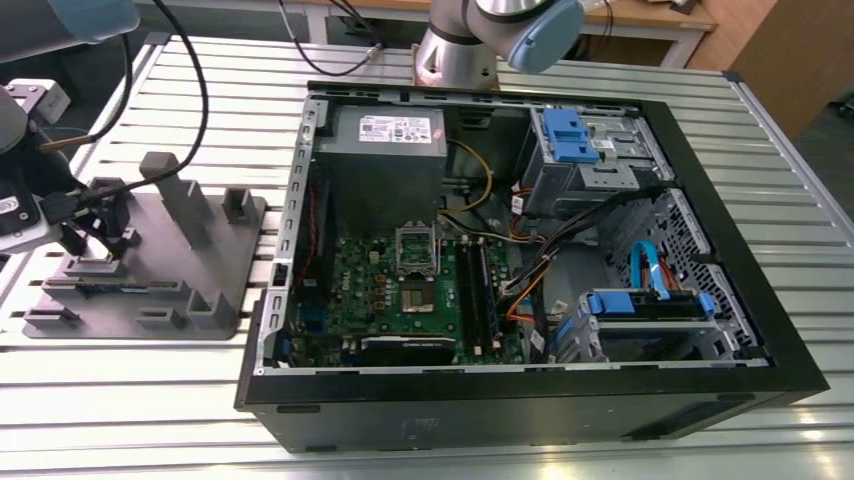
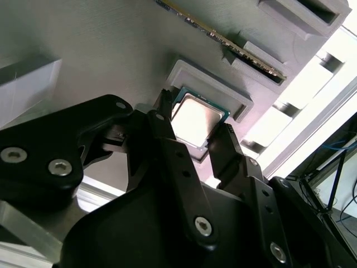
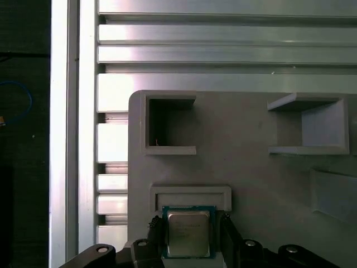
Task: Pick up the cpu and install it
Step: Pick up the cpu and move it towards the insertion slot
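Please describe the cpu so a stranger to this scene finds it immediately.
Find the grey fixture tray, at the exterior view's left of the open computer case. In its shallow square recess, under the pincer, lies the cpu: a flat chip with shiny silver top and green edge, unlike the dull grey blocks around.

The desk [image 1: 120,400] is a broad top of pale ribbed aluminium slats laid side by side with narrow dark grooves between them. Soft light from above leaves bright streaks along the ribs. Beyond its far edge in the exterior view stands a wooden table [image 1: 654,15] on a white frame [image 1: 641,33], with a brown wooden panel [image 1: 794,60] rising at the exterior view's right. In the first wrist view a bright end rail [image 3: 67,139] closes off the slats, and past it lies a dark space [image 3: 22,184].
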Controlling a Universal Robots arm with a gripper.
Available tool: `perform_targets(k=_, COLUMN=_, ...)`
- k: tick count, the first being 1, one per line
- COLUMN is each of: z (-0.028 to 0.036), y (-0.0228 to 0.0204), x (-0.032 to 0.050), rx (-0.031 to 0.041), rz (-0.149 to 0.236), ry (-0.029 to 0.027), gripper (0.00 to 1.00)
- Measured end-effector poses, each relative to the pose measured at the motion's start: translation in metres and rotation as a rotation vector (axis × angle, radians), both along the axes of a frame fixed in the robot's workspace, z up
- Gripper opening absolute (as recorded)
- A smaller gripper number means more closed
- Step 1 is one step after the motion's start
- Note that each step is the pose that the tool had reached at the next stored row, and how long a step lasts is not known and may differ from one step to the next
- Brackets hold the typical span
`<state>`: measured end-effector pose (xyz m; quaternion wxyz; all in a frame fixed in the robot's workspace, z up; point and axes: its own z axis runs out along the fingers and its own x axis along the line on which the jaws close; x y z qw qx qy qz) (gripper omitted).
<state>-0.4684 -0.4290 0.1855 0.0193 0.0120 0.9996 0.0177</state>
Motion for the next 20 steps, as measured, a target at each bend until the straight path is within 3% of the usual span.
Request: perform_targets(k=20, z=0.0020, y=0.0000, x=-0.0001, rx=0.0000, rz=0.000, ry=0.0000, gripper=0.53)
